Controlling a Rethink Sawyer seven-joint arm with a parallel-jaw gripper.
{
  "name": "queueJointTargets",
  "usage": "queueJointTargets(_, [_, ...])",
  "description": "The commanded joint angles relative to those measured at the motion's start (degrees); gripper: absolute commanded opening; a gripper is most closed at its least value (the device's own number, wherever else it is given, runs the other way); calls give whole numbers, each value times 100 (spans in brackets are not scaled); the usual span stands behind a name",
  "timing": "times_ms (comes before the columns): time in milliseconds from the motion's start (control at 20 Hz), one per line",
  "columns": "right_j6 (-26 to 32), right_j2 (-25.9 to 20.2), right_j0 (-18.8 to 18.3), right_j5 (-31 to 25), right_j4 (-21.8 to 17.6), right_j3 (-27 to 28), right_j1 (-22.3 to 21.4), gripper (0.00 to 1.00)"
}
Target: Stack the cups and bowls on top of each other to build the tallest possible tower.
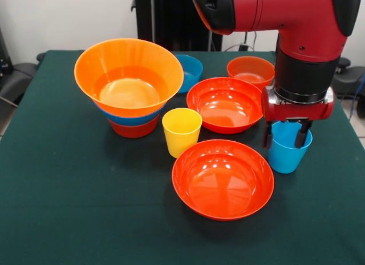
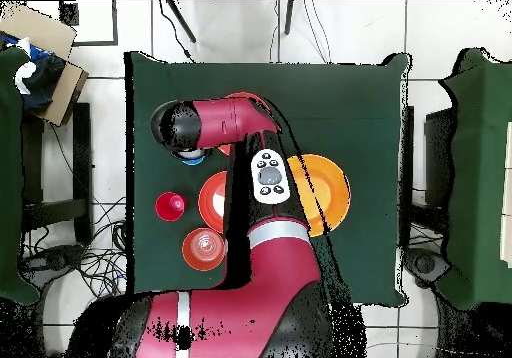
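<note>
front cam opposite robot; overhead top-down

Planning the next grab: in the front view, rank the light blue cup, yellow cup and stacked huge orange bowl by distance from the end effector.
1. Light blue plastic cup, at the end effector.
2. Yellow plastic cup, centre.
3. Huge orange plastic bowl, far left, on a stack.

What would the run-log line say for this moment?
tool: astride light blue cup's rim, grip unclear | tower: three bowls nested | yellow cup: loose
</note>
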State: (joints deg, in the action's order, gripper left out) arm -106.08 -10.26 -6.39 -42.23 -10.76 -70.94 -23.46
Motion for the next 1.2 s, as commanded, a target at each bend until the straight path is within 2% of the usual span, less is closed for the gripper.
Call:
queueJointTargets(50, [-611,-136,-57,357,90,46,112,100])
queueJointTargets(450, [-693,-24,-91,506,37,-272,-8,100])
queueJointTargets(1200, [-1002,206,20,609,221,-1172,-625,100])
